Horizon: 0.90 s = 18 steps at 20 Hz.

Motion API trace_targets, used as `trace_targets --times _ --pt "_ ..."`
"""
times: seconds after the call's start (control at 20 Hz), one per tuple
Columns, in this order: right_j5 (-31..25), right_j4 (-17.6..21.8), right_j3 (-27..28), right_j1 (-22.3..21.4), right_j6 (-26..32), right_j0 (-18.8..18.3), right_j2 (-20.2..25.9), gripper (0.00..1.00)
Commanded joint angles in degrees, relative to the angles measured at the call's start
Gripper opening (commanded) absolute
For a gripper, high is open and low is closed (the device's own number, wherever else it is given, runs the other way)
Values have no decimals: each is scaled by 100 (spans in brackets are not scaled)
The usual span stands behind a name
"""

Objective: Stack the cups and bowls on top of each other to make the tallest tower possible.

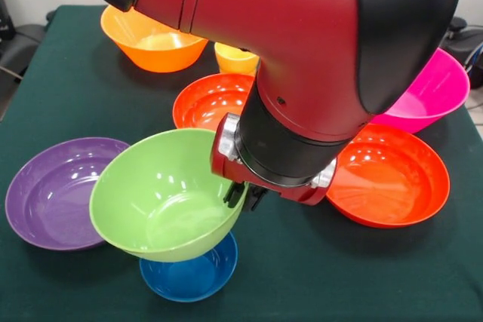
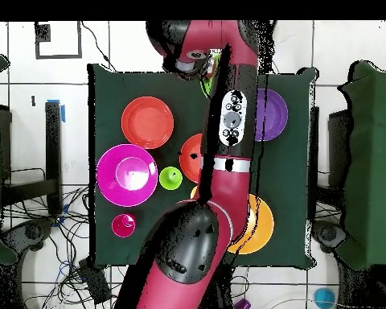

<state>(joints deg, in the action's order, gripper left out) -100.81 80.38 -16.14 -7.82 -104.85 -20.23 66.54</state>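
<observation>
My gripper (image 1: 243,195) is shut on the right rim of the lime-green bowl (image 1: 162,197), which is tilted towards the camera. The bowl's bottom is over the small blue bowl (image 1: 192,275); I cannot tell whether they touch. The purple bowl (image 1: 53,190) lies to the left, partly under the green bowl's rim. Two shallow red-orange bowls (image 1: 207,99) (image 1: 396,179) flank the arm, with the magenta bowl (image 1: 438,88) at the right. The deep orange bowl (image 1: 151,43) and the yellow-orange cup (image 1: 234,58) stand at the back. The overhead view shows a lime green cup (image 2: 170,178) and a small reddish cup (image 2: 123,225).
The big red and black arm (image 1: 302,35) fills the upper middle of the front view and hides the table behind it. In the overhead view the arm (image 2: 231,121) crosses the dark green table (image 2: 108,88) lengthwise. Cables and chairs surround the table.
</observation>
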Motion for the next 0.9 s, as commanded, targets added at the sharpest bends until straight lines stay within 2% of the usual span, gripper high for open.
trace_targets --times 0.05,0.25,0.3,0.9 --pt "151 242 -317 91 874 7 -386 0" --pt "157 287 -266 112 954 33 -327 0" --pt "181 279 -243 125 919 26 -291 100" --pt "158 27 -424 -8 648 62 -487 100"
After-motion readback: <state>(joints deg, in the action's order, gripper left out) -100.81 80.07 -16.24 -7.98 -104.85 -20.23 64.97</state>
